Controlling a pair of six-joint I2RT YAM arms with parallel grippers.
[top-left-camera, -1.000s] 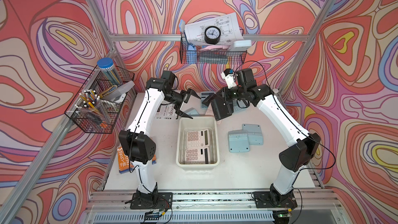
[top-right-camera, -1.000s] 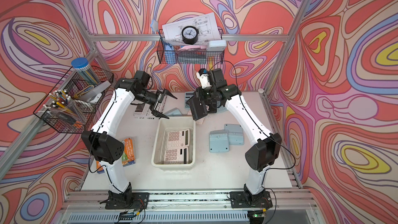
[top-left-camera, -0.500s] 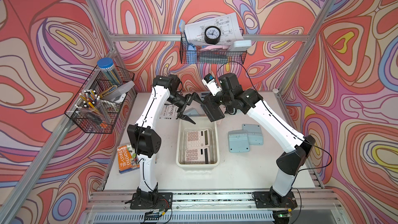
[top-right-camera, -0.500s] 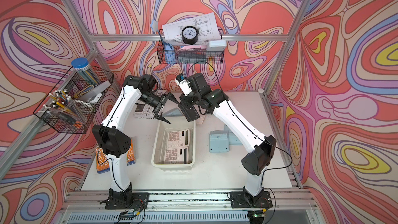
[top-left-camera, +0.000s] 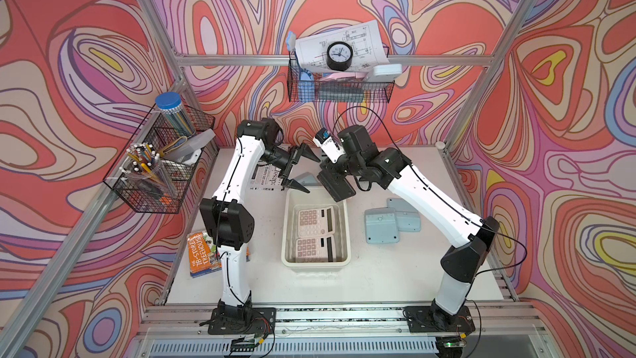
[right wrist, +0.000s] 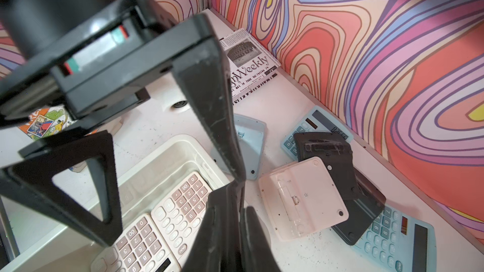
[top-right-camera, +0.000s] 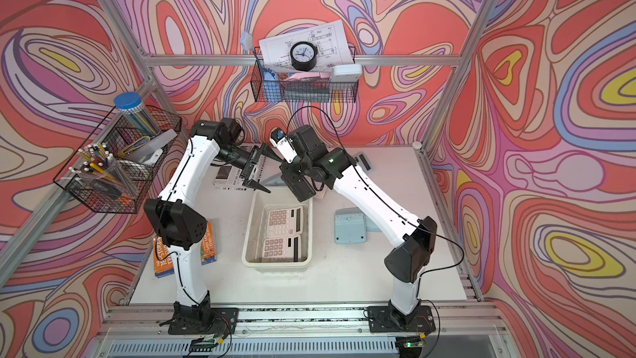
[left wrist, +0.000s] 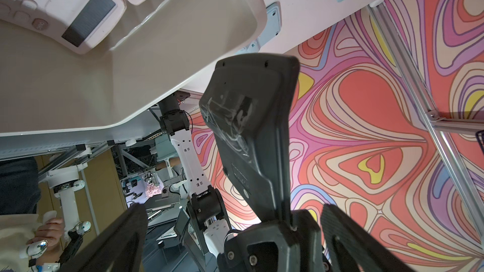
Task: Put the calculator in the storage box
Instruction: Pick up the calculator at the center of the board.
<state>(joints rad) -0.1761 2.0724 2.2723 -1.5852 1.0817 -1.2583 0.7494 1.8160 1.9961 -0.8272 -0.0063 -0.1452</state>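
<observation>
Upper centre: black wire basket with clock and drawing sheet. Left: second wire basket of pens. Lower left: orange book. Centre-left: newspaper.

Bench tally: calculators outnumber everything else.
Five pale blue plastic calculators, three pale pink calculators, and at least two black calculators, with a possible third half-hidden; one cream-white rectangular plastic storage box; two black wire baskets; one round black clock; one orange paperback book; one folded newspaper.
</observation>
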